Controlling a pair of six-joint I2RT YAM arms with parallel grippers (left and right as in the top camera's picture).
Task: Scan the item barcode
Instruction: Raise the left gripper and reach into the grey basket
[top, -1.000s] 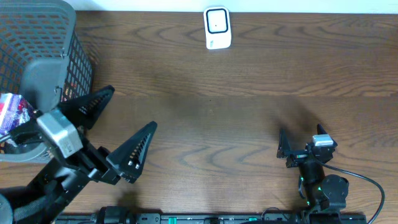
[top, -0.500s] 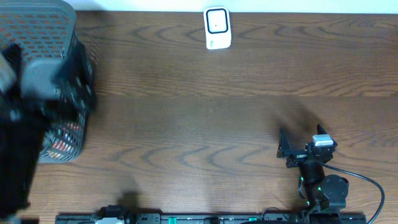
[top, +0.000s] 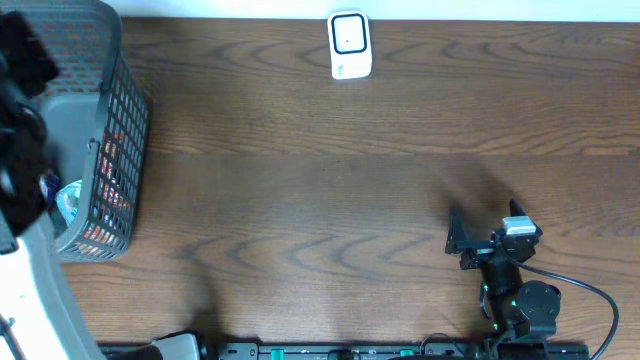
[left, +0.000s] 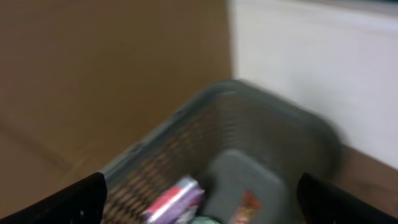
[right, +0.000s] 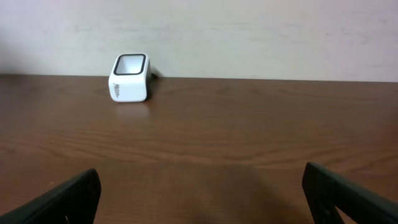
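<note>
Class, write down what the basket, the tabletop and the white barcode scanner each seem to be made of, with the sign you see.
Basket: probably moulded plastic, matt grey; thin, even lattice walls.
Tabletop: wood or wood-look laminate, dark brown with a slight sheen; flowing grain lines.
Barcode scanner: likely plastic; smooth white shell with rounded corners and a dark-framed pale window.

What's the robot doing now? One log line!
left gripper: open, above basket | right gripper: open, facing scanner | holding: nothing
</note>
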